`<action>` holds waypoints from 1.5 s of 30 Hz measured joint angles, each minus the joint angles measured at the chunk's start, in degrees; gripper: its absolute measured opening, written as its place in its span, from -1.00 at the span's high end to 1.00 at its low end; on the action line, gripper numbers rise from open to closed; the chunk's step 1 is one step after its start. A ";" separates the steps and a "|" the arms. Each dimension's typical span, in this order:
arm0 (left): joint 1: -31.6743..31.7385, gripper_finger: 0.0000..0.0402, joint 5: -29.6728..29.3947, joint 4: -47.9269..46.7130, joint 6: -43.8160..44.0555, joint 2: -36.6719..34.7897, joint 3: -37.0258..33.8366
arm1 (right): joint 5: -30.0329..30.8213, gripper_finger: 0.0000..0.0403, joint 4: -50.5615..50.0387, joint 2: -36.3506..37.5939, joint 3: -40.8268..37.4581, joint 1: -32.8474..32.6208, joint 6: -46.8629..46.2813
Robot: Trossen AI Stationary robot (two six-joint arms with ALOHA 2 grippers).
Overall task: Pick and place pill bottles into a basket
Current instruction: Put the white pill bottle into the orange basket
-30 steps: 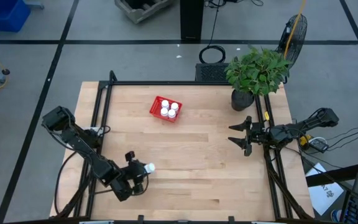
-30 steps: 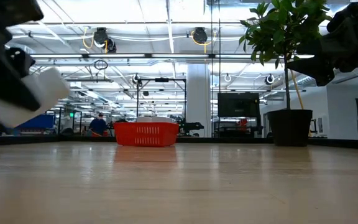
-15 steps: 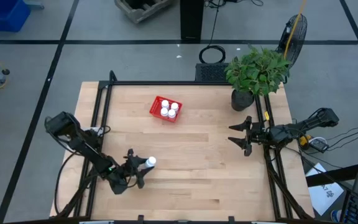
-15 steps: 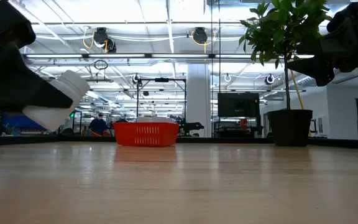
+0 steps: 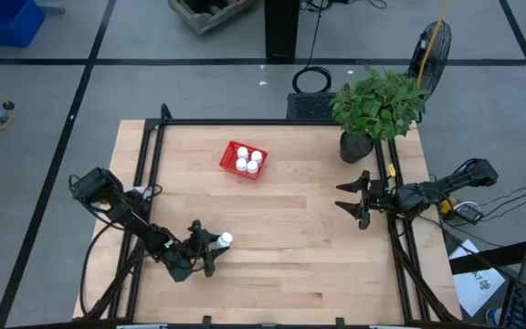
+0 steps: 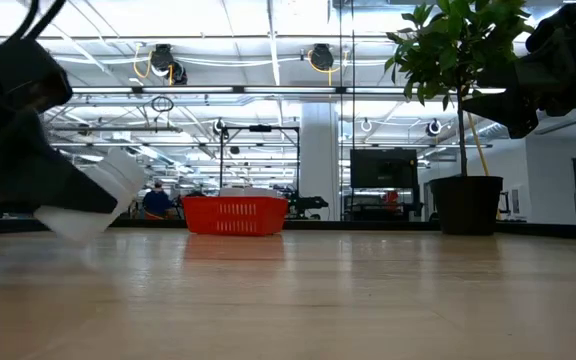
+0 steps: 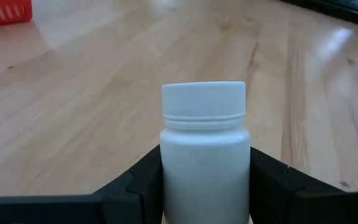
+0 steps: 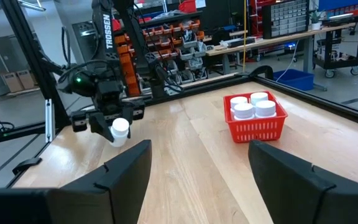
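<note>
My left gripper is near the table's front left, shut on a white pill bottle whose white cap points toward the table's right. It also shows in the low view and in the right wrist view. The red meshed basket stands at the far middle with several white bottles standing in it. My right gripper is open and empty at the table's right edge. My left gripper pinches the bottle's body between its two fingers, one on each side, below the cap. The fingers come from the table's left, about level, and lie across the bottle. The cap end sticks out past the fingertips. The bottle is tilted and lifted clear of the table.
A potted plant in a black pot stands at the far right corner, near my right arm. A black frame rail runs round the table's edges. Bare wood lies between the held bottle and the basket.
My left gripper has carried the bottle a little toward the table's right edge and then lowered it. The bottle stays in the hold, with its cap leading.
</note>
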State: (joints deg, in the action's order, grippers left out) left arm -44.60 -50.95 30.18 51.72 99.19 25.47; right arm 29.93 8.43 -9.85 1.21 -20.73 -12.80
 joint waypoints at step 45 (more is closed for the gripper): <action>16.13 0.12 56.02 -51.15 4.14 -0.76 23.10 | 0.00 -0.29 -0.02 0.02 0.00 0.00 0.00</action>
State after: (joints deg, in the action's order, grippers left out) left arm -28.48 5.07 -20.97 55.86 98.43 48.58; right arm 29.93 8.40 -9.82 1.21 -20.73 -12.80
